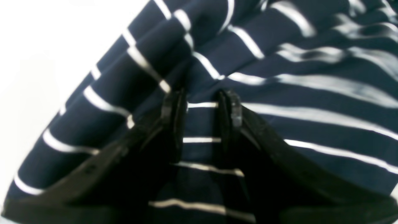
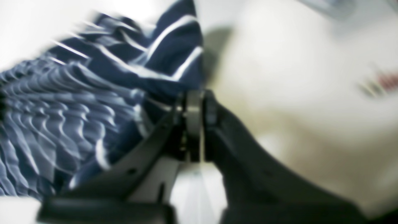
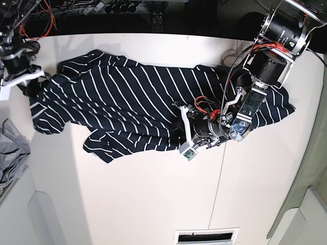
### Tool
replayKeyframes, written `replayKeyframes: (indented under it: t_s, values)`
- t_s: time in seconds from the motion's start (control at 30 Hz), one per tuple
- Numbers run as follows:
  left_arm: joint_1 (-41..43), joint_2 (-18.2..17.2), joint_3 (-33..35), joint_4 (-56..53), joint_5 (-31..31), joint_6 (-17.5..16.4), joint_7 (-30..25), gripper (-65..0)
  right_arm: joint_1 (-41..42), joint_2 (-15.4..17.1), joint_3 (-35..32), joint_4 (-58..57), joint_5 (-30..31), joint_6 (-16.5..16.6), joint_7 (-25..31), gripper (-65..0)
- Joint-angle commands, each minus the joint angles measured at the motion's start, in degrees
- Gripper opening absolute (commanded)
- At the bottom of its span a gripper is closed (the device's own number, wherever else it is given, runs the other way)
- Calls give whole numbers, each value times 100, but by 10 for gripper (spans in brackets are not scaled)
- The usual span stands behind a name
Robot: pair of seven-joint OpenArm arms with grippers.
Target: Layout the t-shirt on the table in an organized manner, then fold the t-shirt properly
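Item: the t-shirt [image 3: 138, 102], dark navy with thin white stripes, lying rumpled across the far half of the table [image 3: 153, 199], one end bunched at our right arm's side, the other under our left arm.

Handling, as we judge it: soft, light, limp cloth; it will drape and crease, drag rather than slide cleanly, and is not fragile. We would take hold at hems, shoulder seams or sleeve edges, not mid-panel, so that a pull spreads the cloth flat.

Left gripper [image 1: 202, 105]: jaws partly apart, over the striped cloth, with nothing gripped between the fingertips, low on the shirt's near edge.

Right gripper [image 2: 194, 109]: jaws pressed together, beside the shirt's bunched edge; the wrist view is blurred, so we cannot tell whether any cloth is pinched.

Also present: a grey garment [image 3: 10, 153] at the table's edge, apart from the shirt.
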Motion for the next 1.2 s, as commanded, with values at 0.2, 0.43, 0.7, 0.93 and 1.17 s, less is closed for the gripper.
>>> replayKeyframes:
  t_s: [0.2, 0.43, 0.7, 0.93, 1.17]
  values:
    - [26, -149, -2, 37, -7, -92, 1110, -429, -870, 31, 330, 107, 798, 560, -72, -650]
    - [31, -151, -2, 920, -1224, -586, 1788, -429, -638, -39, 330, 107, 968, 540, 345, -333]
    - [33, -151, -2, 1996, -1665, -579, 2135, -429, 323, -24, 149, -195, 623, 444, 295, -333]
    - [26, -63, -2, 2194, -1676, -579, 1816, -428, 647, 0, 13, -1480, 721, 697, 494, -258]
    - [11, 330, -7, 2170, -378, 0, 728, -408, 892, -120, 0, -2177, 946, 734, 555, -216]
